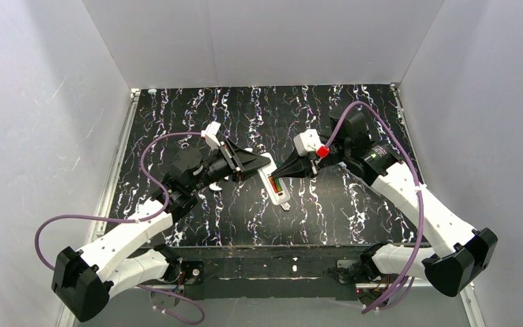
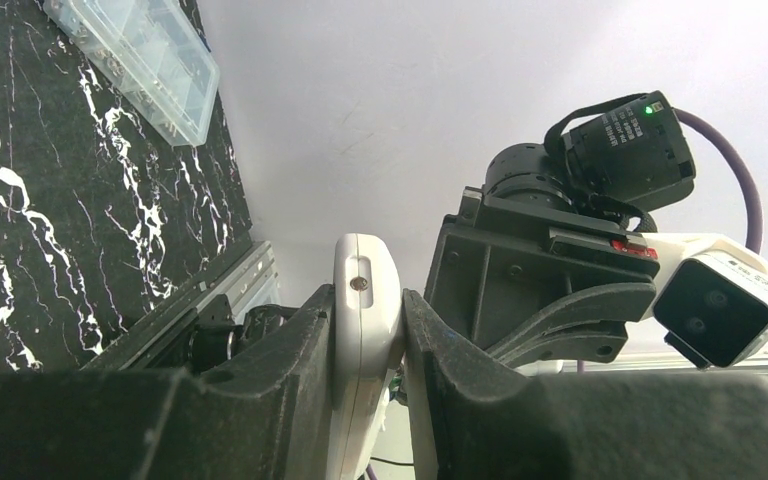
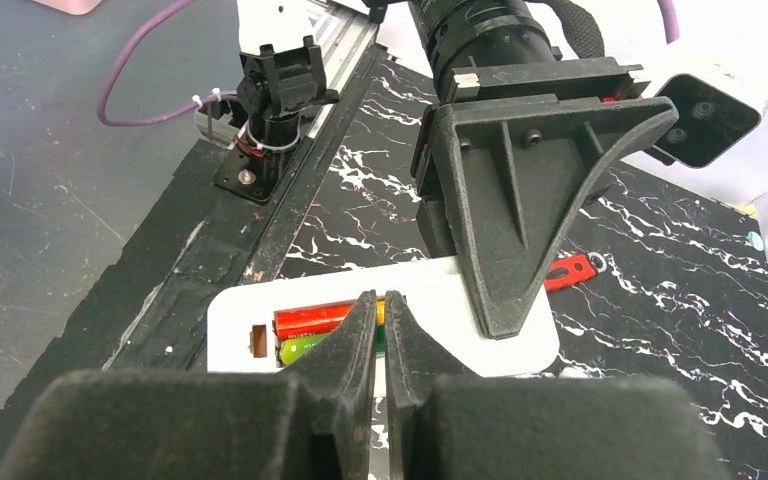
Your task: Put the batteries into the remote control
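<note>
**Remote clamped at mid-counter, both hands meeting over its bay**

Top view: the remote control (image 1: 277, 189) sits near the middle of the black, white-veined counter (image 1: 354, 211), its length running from 11 to 5 o'clock. Whether it rests flat or is lifted I cannot tell. The left hand (image 1: 264, 163) reaches in from 9 o'clock and grips its far end. The right hand (image 1: 280, 174) comes in from 2 o'clock, tips over the bay. Bare counter stretches toward 12, 3 and 6 o'clock. White walls (image 1: 259, 41) close three sides, and a metal rail (image 1: 117, 174) lines the 9 o'clock edge.

Left wrist view: the left hand (image 2: 368, 315) is clamped on the remote control (image 2: 360, 280), which stands edge-on between its fingers. A clear compartment box (image 2: 140, 60) lies at 11 o'clock by the counter's edge, well apart. The right arm (image 2: 560, 270) crowds in at 3 o'clock.

Right wrist view: the right hand (image 3: 380, 315) has its fingers drawn nearly together, with only a slit between them and nothing seen in it. The tips are over the batteries (image 3: 310, 322), which lie side by side in the recessed bay. A red tool (image 3: 570, 271) lies on the counter at 3 o'clock, partly hidden.
</note>
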